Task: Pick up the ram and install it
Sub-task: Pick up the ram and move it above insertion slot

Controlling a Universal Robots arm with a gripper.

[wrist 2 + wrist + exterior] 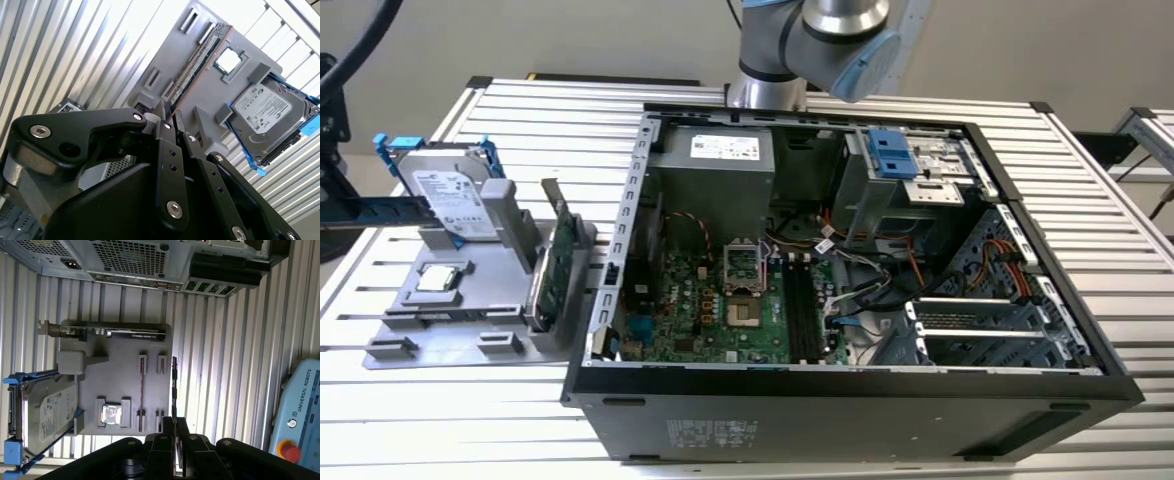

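Observation:
In both wrist views my gripper (174, 422) (171, 114) is shut on the ram (174, 385) (200, 60), a thin dark stick seen edge-on that juts straight out from between the fingertips. The held ram hangs well above the table, over the edge of the grey parts tray (120, 385) (200, 107). In the exterior view the arm (821, 45) stands behind the open computer case (854, 385). On the green motherboard (707, 300) inside the case, the long black memory slots (798, 310) lie side by side.
On the grey tray (454, 305), at the exterior view's left, are a silver hard drive with blue rails (447, 190), a small square chip (438, 278) and an upright green card (554, 275). A blue-grey pendant with a red button (300, 410) lies on the slatted table.

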